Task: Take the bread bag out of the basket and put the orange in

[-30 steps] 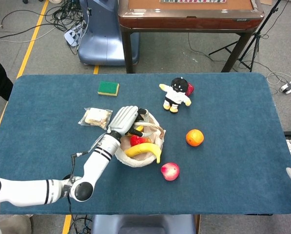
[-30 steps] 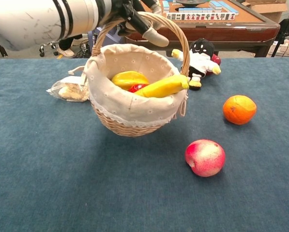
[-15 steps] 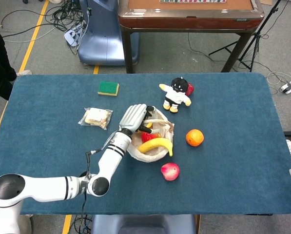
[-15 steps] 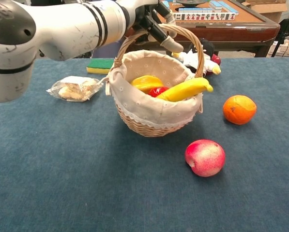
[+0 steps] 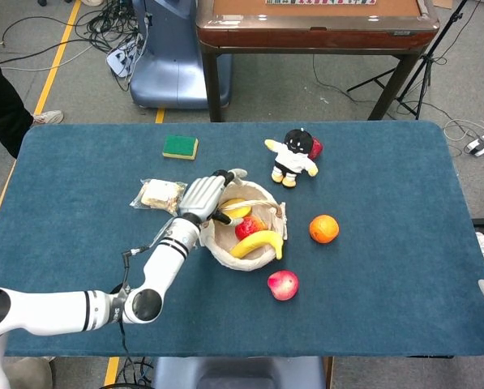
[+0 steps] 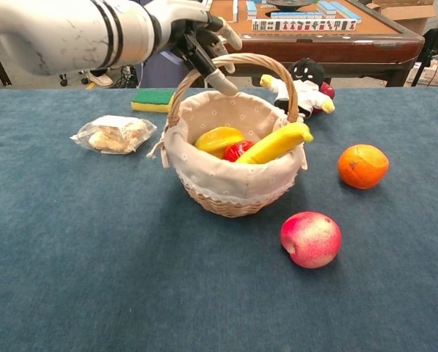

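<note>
Since half a second ago our left hand [image 6: 193, 33] has slid back off the basket [image 6: 233, 158] handle, fingers loosely apart, holding nothing. The bread bag [image 6: 114, 133] lies on the worktop; the orange [image 6: 362, 166] waits right of the basket.

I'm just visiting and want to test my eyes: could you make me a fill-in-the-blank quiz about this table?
1. The bread bag lies on the ____, outside the basket.
2. The orange sits on the basket's ____ side in both views.
3. The left hand is at the basket's ____.
4. The long yellow fruit in the basket is a ____.

Missing words: table; right; handle; banana
</note>
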